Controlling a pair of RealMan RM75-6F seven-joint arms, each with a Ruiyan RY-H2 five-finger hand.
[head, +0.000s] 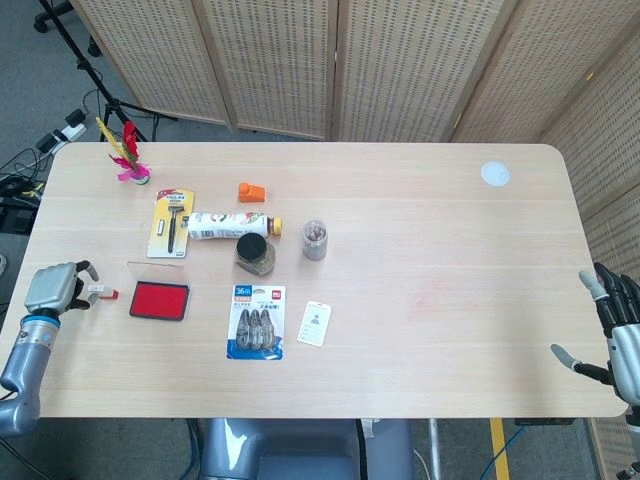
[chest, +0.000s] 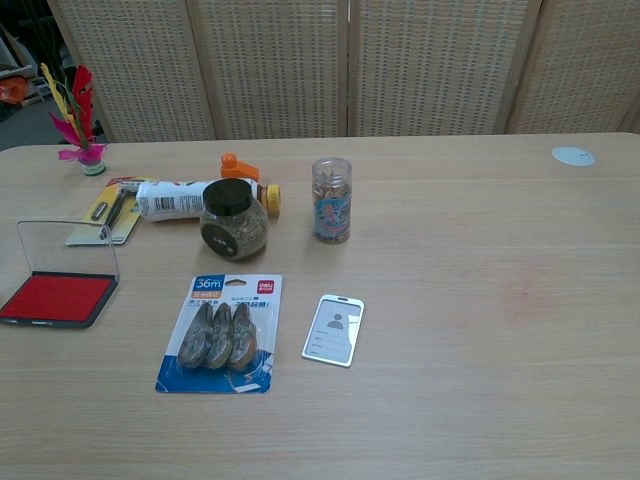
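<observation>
My left hand (head: 55, 290) hovers at the table's left edge in the head view, fingers apart and reaching toward a small white and red item (head: 102, 292). Its fingertips are on either side of that item's white end and hold nothing. Just right of the item lies a red ink pad (head: 160, 300) with its clear lid raised, also in the chest view as the ink pad (chest: 57, 297). My right hand (head: 615, 330) hangs off the table's right edge, fingers spread and empty. The chest view shows neither hand.
A correction tape pack (head: 257, 322) and a card badge (head: 314, 323) lie front of centre. Behind them are a black-lidded jar (head: 254, 254), a small clear jar (head: 315, 240), a lying bottle (head: 230, 225), a razor pack (head: 172, 223), an orange piece (head: 251, 191), a feather shuttlecock (head: 127, 160) and a white disc (head: 494, 174).
</observation>
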